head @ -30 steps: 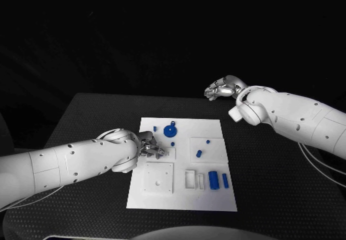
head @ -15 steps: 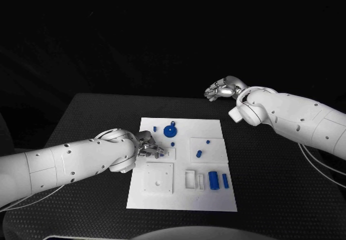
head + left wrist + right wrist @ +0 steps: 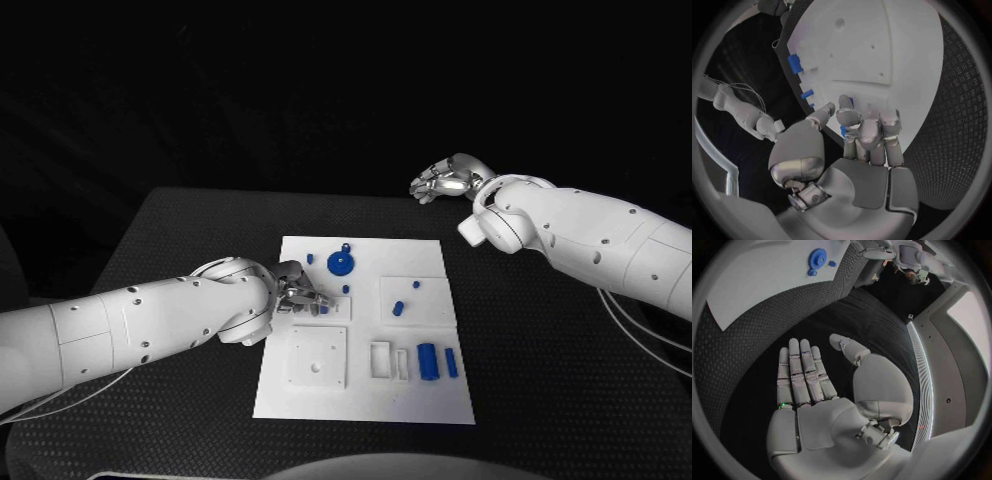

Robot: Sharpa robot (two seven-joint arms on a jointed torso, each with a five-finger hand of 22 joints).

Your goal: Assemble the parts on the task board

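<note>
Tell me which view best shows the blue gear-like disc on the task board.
The head view: the blue disc lies unobstructed near the task board's far edge, its round outline whole. The right wrist view shows it small and bent at the circle's rim. In the left wrist view I cannot pick it out.

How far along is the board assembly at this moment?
Early, by the look of it. Possibly done: the blue gear sits on the task board. In hand: the left hand is down over the board's left side by a small blue part; whether it grips it is unclear. Left: the blue cylinder and bar lie loose. The right hand is open, off the board.
</note>
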